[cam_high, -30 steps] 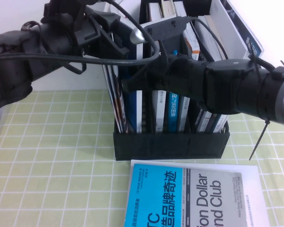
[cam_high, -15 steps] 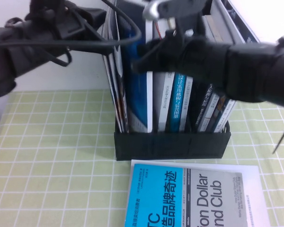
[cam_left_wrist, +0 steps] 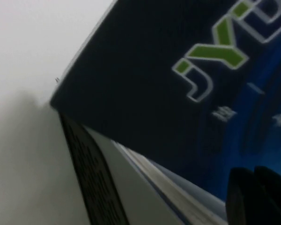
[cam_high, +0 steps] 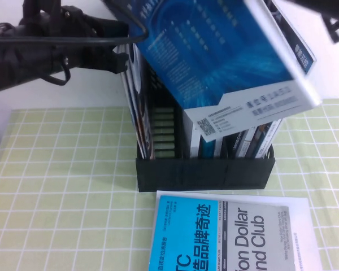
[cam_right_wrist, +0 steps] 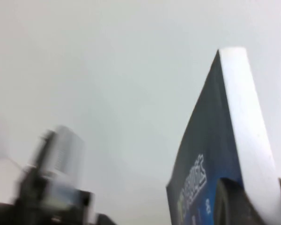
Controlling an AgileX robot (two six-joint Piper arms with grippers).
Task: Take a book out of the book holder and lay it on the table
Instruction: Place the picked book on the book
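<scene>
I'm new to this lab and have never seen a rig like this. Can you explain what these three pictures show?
This is a robot with two arms, each ending in a gripper. One picture looks down at the table from a raised camera on the robot's side. The other two come from cameras on the wrists.

A black book holder stands on the green grid cloth with other books upright in it. A book printed "Dollar Club" lies flat in front of it.

The right gripper is closed on a blue book, which hangs tilted in the air above the holder. The right wrist camera shows the book's white page edge from close up.

The left gripper is at the holder's left top corner, and its camera sees mostly the blue cover.
</scene>
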